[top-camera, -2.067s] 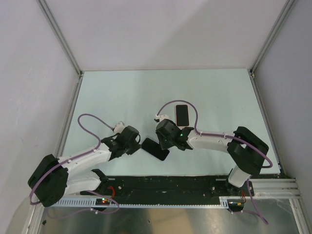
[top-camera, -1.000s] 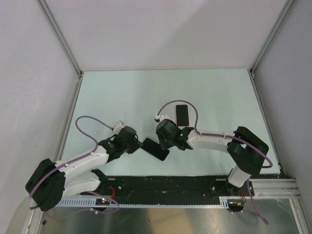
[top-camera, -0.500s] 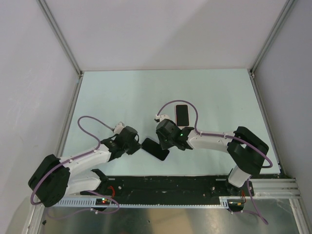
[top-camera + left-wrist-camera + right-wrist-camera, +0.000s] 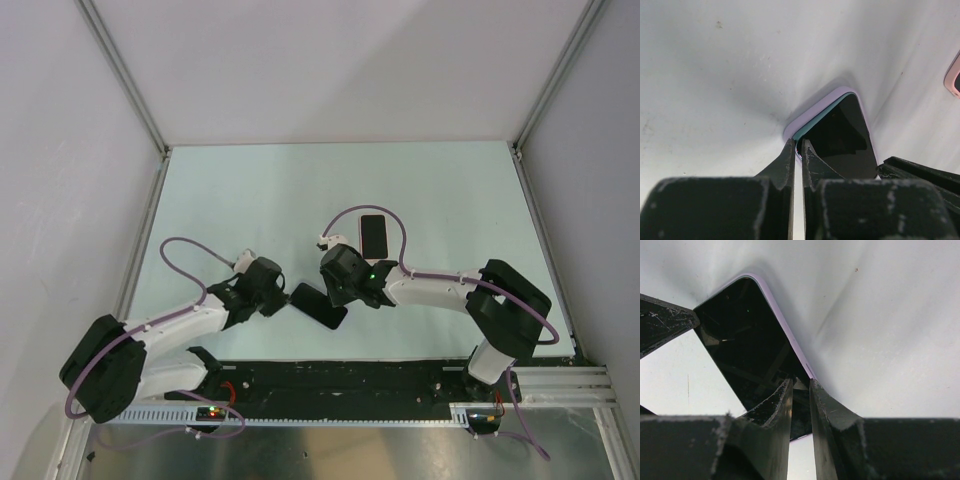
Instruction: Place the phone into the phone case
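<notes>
The phone, black screen up, lies in the lavender phone case on the pale table between both arms. In the left wrist view a teal edge of the phone shows inside the case rim at the near corner. My left gripper is pinched on that corner's rim. My right gripper stands on the opposite end of the phone, tips down on the screen beside the case rim. Only a narrow gap separates its tips, with nothing between them.
A second phone in a pink case lies flat just behind the right gripper. Grey walls enclose the table on three sides. A black rail with the arm bases runs along the near edge.
The left jaws have closed onto the corner of the case, and the left arm shifted slightly. The phone, case and right arm have not moved.
</notes>
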